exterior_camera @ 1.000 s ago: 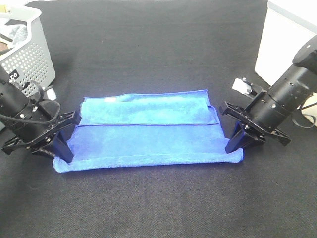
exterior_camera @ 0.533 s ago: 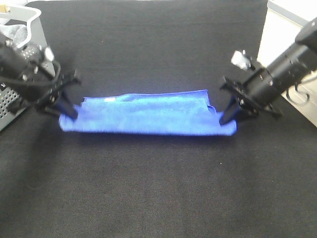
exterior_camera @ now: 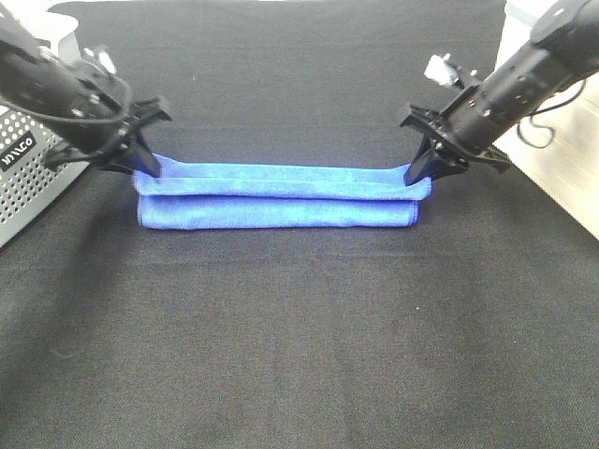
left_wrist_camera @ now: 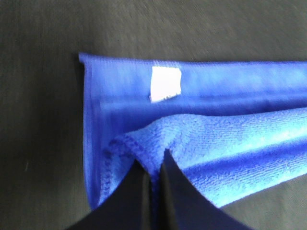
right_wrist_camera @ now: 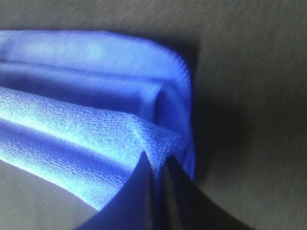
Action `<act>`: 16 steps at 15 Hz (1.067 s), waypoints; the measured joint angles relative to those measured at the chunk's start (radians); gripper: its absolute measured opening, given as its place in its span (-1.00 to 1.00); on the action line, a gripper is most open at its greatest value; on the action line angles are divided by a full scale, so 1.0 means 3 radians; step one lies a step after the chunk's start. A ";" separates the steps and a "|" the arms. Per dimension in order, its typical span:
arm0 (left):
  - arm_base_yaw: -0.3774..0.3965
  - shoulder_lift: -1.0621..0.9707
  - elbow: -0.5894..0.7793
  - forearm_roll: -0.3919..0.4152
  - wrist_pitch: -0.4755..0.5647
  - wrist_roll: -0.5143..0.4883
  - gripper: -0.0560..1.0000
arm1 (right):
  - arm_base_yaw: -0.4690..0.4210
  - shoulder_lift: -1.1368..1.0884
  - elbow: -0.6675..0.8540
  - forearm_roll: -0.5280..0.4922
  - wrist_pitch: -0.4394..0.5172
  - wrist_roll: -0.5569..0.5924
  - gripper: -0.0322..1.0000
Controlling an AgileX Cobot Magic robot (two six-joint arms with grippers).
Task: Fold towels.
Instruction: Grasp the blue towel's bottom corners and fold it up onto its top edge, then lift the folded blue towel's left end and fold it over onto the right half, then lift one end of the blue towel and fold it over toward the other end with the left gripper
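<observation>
- Now, I see the blue towel (exterior_camera: 276, 196) folded into a long strip, lying just toward 12 o'clock from the middle of the black table (exterior_camera: 299, 355).
- My left gripper (exterior_camera: 145, 168) is clamped on its top layer at the 9 o'clock end.
- My right gripper (exterior_camera: 418, 173) pinches that layer at the 3 o'clock end.
- A grey basket (exterior_camera: 23, 187) sits at 9 o'clock.

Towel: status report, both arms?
Left end effector and right end effector shut on the blue towel, one at each end. Towel a long folded strip. Nothing in the way; grey basket off to the left.
</observation>
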 joint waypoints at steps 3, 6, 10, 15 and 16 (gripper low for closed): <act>0.0000 0.0180 -0.0133 -0.0003 0.0013 0.0000 -0.88 | 0.0000 0.0127 -0.0090 -0.0013 -0.0003 0.0023 -0.93; -0.0010 0.0280 -0.0183 -0.0057 0.0010 0.0000 -0.78 | 0.0000 0.0207 -0.0100 -0.0040 -0.0017 0.0023 -0.58; -0.0013 0.0273 -0.0190 -0.0073 0.0003 0.0000 0.27 | 0.0000 0.0217 -0.0100 -0.0043 0.0007 0.0030 0.20; 0.0010 0.0173 -0.0190 0.0417 0.0060 -0.0377 0.52 | 0.0000 0.0077 -0.0100 -0.0307 0.0060 0.0310 0.26; 0.0010 0.0177 -0.0190 0.0463 0.0067 -0.0420 0.52 | 0.0000 0.0073 -0.0100 -0.0337 0.0060 0.0313 0.26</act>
